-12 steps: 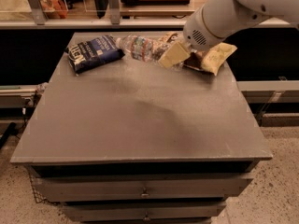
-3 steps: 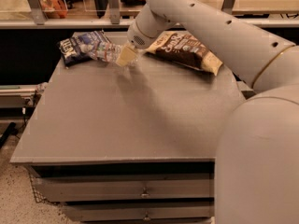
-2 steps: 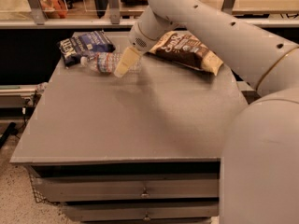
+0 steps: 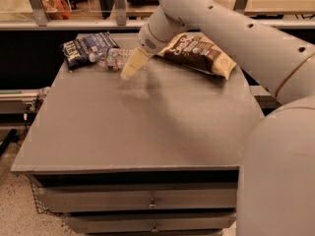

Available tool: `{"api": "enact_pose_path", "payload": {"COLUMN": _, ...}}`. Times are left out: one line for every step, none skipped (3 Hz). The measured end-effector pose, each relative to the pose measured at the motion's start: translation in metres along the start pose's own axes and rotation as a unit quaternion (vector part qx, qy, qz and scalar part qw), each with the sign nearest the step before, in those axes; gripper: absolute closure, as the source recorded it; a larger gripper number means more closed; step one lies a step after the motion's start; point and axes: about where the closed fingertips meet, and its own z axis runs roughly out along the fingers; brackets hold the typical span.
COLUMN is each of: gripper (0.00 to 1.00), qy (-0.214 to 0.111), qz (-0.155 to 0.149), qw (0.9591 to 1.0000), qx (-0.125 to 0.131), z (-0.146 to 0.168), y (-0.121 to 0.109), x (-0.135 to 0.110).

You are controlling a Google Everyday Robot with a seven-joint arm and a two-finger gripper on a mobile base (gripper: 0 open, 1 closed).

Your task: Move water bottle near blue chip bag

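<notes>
The water bottle [image 4: 109,58] lies on its side at the table's back left, its cap end touching or almost touching the blue chip bag [image 4: 86,46]. The bag lies flat near the back left corner. My gripper [image 4: 129,69] hangs at the bottle's right end, pointing down and left, just over the tabletop. It overlaps the bottle's base in this view, and I cannot tell whether it touches the bottle. My arm reaches in from the upper right.
A larger yellow-and-brown chip bag [image 4: 197,55] lies at the back right, partly under my arm. The grey table [image 4: 147,132] has drawers below its front edge. A rail and shelving run behind the table.
Over four seconds the bottle has moved left, from beside the yellow-and-brown bag to beside the blue bag. In the last second the gripper has drawn slightly right of the bottle, which has rolled slightly back.
</notes>
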Motion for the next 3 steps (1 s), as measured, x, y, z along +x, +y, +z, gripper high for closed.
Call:
{"api": "enact_pose_path", "payload": {"gripper": 0.0, "qy": -0.012, "qz": 0.014, "qw": 0.9997, "qx": 0.016, "z": -0.012, "y": -0.007, "x": 0.003}}
{"api": "enact_pose_path", "payload": {"gripper": 0.0, "qy": -0.046, "qz": 0.033, "qw": 0.998, "qx": 0.029, "z": -0.034, "y": -0.011, "x": 0.01}}
{"api": "enact_pose_path", "payload": {"gripper": 0.0, "qy": -0.119, "qz": 0.056, "qw": 0.99, "qx": 0.05, "z": -0.076, "y": -0.009, "x": 0.022}}
